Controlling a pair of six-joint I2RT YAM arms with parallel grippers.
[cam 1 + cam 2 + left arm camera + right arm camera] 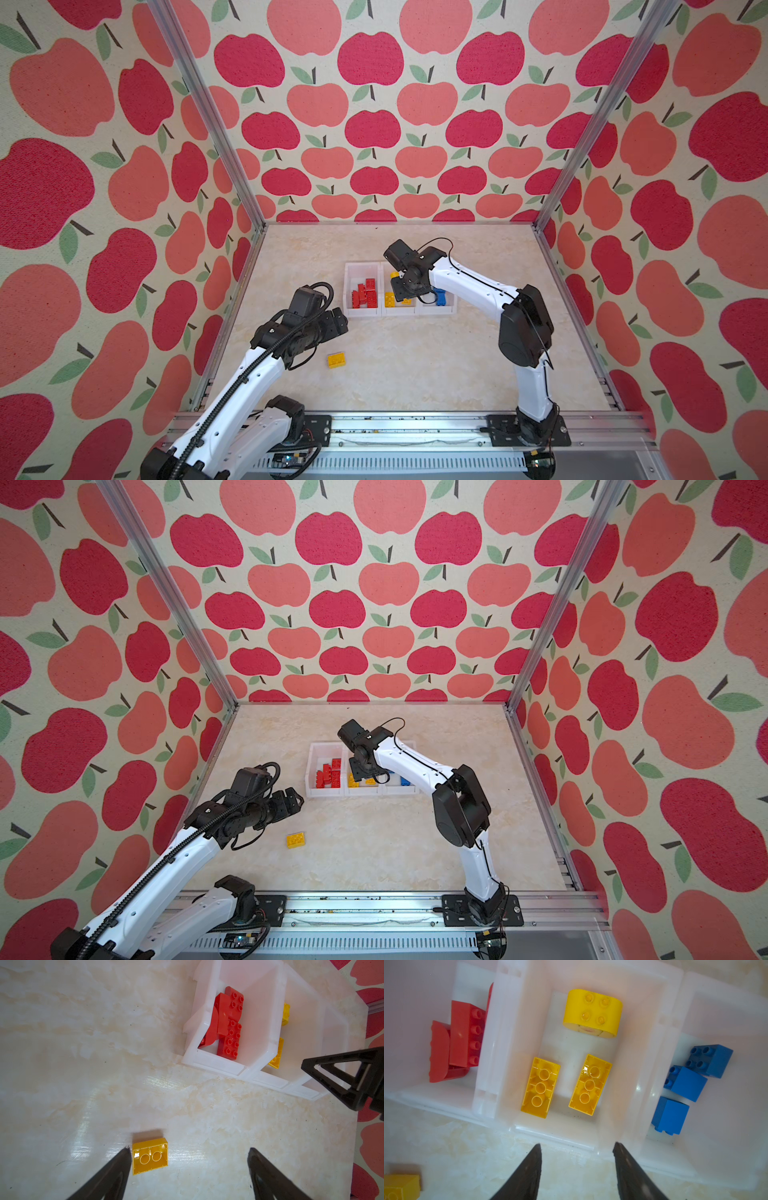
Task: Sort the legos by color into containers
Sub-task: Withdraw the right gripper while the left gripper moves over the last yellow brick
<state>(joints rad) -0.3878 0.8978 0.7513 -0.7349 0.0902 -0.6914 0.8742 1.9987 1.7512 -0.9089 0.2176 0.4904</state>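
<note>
Three white containers (399, 312) sit joined in a row mid-counter (415, 374), and the colours are lining up nicely: red legos (365, 293) piled in the left bin, three yellow legos (540, 1086) in the middle one, two long ones lying hollow side up and a rounded one (592, 1013) studs up, and three blue legos (685, 1082) in the right bin. Right hand (576, 1146) hangs over the near edge of the middle bin, jaws partly apart, nothing between them. One loose yellow brick (150, 1156) lies on the counter, well apart from the bins, on the left arm's side. Left hand (189, 1153) is poised near it, jaws spread wide and empty, one fingertip (124, 1157) showing just beside the brick in the wrist view.
</note>
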